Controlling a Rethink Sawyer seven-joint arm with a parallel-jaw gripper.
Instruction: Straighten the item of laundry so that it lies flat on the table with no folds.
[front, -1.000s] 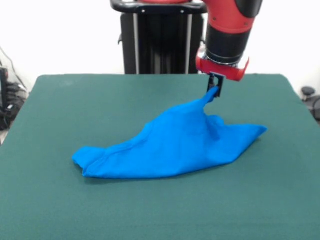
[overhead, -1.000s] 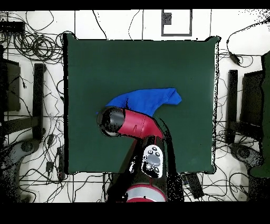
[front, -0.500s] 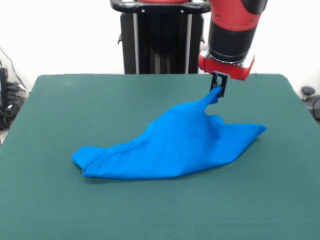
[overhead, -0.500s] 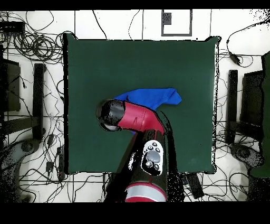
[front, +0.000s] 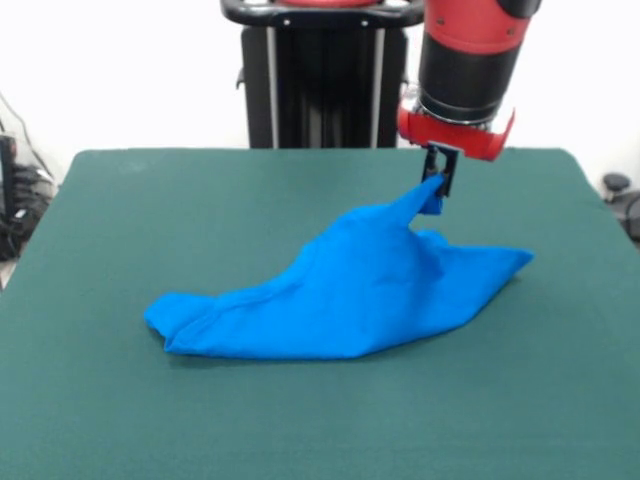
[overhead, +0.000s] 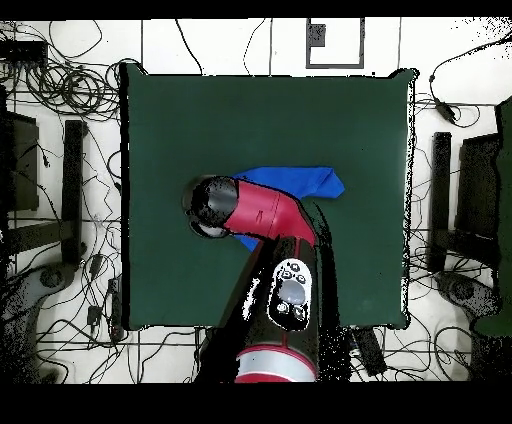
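A pinch of blue cloth is clenched between the jaws of the gripper (front: 437, 186), and a peak of the T-shirt (front: 350, 290) is held raised above the table (front: 150, 210). The rest of the shirt is spread in a crumpled, folded heap on the green surface, near the middle.

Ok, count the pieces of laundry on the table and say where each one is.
1. The blue shirt lies crumpled near the middle of the table, one peak pinched up by the gripper. The arm hides part of it in the overhead view.
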